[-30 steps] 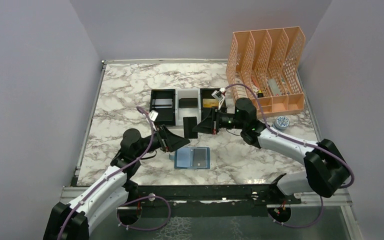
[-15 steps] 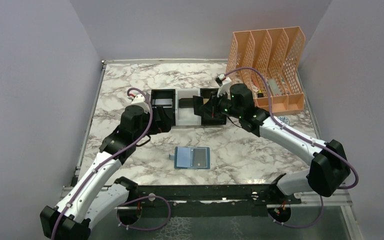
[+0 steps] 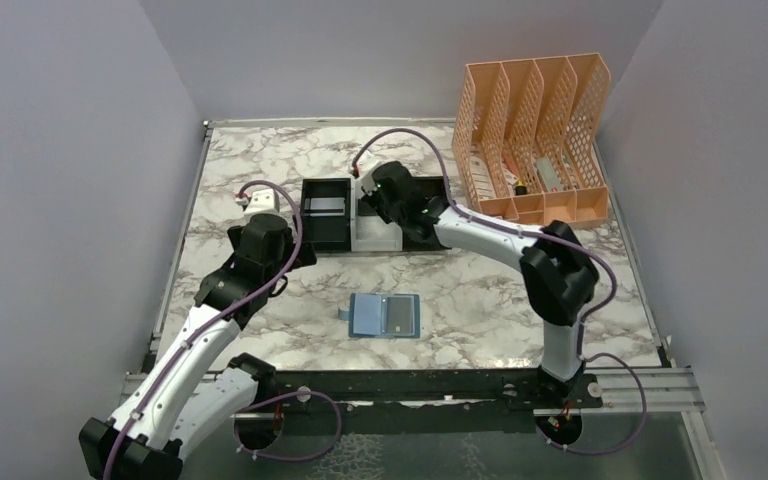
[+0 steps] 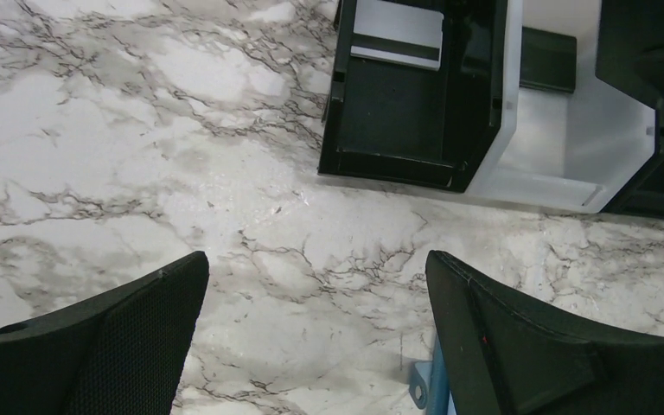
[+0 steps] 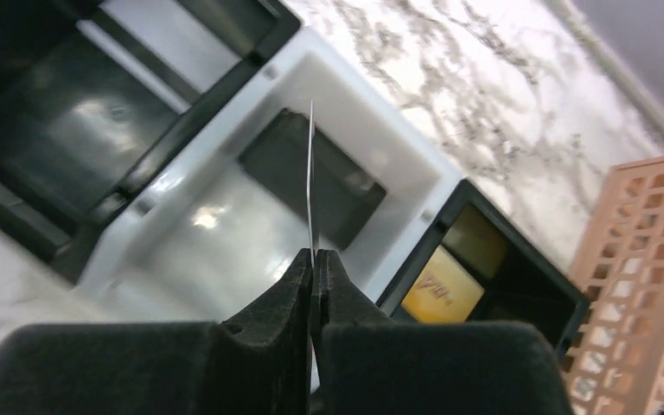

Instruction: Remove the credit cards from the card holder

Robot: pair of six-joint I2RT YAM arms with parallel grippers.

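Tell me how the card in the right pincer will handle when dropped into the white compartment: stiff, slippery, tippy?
Probably stiff: the card stands straight out of the right pincer with no sag. Likely very light, since edge-on it shows as a mere line. Released on edge, it should topple flat in the white compartment, perhaps sliding on that glossy floor.

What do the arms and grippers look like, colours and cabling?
The left arm and right arm have white link shells with bulky black joints. A purple cable loops along each. The left gripper and right gripper are all black with wedge-shaped fingers; one left finger shows a dimpled pad.
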